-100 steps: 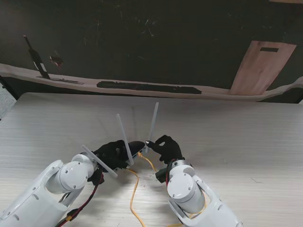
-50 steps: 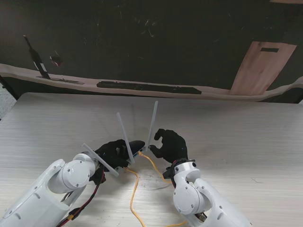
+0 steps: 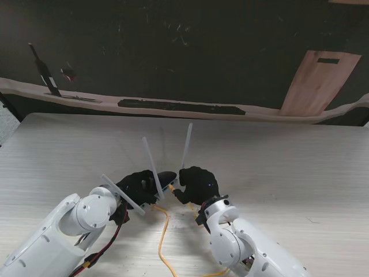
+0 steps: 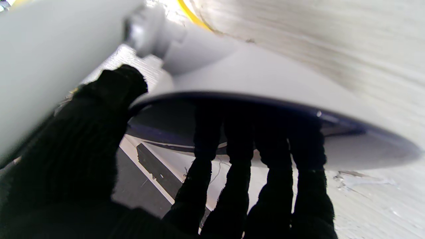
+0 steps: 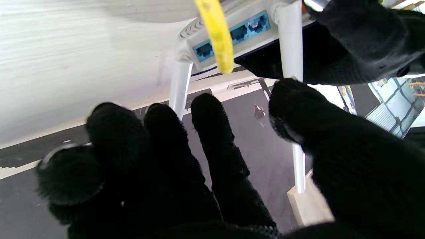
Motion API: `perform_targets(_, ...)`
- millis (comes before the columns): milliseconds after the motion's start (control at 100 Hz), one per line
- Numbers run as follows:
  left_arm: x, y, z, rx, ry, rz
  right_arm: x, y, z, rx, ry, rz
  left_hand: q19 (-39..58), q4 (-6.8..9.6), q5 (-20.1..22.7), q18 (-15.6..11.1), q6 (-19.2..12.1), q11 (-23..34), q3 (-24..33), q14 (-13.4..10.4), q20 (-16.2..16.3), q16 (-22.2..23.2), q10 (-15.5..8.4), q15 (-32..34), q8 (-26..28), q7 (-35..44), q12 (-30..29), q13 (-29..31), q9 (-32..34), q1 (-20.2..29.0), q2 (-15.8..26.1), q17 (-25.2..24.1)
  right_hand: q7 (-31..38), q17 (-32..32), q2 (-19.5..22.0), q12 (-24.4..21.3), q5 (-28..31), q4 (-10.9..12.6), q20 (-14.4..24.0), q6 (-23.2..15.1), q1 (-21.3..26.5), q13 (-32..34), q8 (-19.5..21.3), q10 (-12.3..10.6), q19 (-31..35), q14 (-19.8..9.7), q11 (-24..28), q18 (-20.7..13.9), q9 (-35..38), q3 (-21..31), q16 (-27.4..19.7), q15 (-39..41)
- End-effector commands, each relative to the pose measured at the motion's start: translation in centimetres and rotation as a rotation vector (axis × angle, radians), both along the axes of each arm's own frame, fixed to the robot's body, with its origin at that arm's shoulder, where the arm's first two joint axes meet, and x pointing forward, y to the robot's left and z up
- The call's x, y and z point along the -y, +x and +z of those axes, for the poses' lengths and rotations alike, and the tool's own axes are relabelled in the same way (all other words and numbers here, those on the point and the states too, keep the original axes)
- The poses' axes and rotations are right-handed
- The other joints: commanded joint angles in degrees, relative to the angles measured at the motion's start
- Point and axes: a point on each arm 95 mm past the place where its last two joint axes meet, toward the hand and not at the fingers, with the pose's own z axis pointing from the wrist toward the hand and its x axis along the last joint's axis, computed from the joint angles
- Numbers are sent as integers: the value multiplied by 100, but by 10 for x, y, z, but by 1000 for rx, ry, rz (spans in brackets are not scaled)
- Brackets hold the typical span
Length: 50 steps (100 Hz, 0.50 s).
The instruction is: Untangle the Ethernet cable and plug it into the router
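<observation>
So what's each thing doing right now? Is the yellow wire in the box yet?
Router: on the table, antennas up, held by the left hand.
Cable: yellow, at the blue ports; whether it is plugged in, I can't tell.
Left hand: spread wide around the router.
Right hand: fingers closing, holding nothing, beside the router.

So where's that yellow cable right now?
In the stand view, the yellow cable runs across the table between both arms up to the router, which sits between the left hand and right hand.
</observation>
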Motion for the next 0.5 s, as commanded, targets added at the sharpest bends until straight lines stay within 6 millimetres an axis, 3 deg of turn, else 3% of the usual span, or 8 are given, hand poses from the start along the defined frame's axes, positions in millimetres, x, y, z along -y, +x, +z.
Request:
perform_targets(0,-8,-29,-54,-187,38,10,-4,0,-4,-18,-17,13,4004,457,742,-210,442,1441,2154,-75,712,623,203,3532,269,794,570,1466,1031,2370,1413,1051,60,200,-211,84,156,-34,14,20,100,141,47,132,433,156,141,34,131,202,-9,145)
perform_targets(30,-8,-29,-54,-188,38,10,-5,1,-5,-19,-24,16,4005,461,741,-210,442,1439,2151,-65,714,622,212,3532,269,793,569,1472,1027,2371,1414,1049,170,224,-270,82,136,-236,-107,23,196,150,-277,138,497,162,129,24,150,262,-88,181)
perform_targets(150,-8,-29,-54,-190,38,11,-9,1,-8,-27,-52,26,3997,479,741,-214,450,1434,2131,-51,722,621,214,3526,266,788,566,1456,1025,2364,1442,1029,601,626,-411,24,165,-625,-323,164,588,449,-1053,206,721,193,65,83,386,372,-215,285)
perform_targets(310,-9,-29,-55,-194,37,16,-12,1,-13,-41,-73,33,3989,509,739,-216,452,1428,2101,-45,739,620,222,3521,258,772,563,1433,1015,2358,1463,1019,723,984,-524,-6,227,-697,-460,229,774,620,-1258,241,837,192,15,110,569,464,-228,353)
perform_targets(490,-9,-29,-54,-200,42,17,-17,2,-17,-53,-84,39,3969,555,743,-220,465,1416,2089,-29,761,615,227,3505,247,751,558,1397,990,2357,1491,981,827,1043,-621,-10,203,-735,-531,219,864,636,-1358,205,1067,117,2,-97,628,525,-154,479)
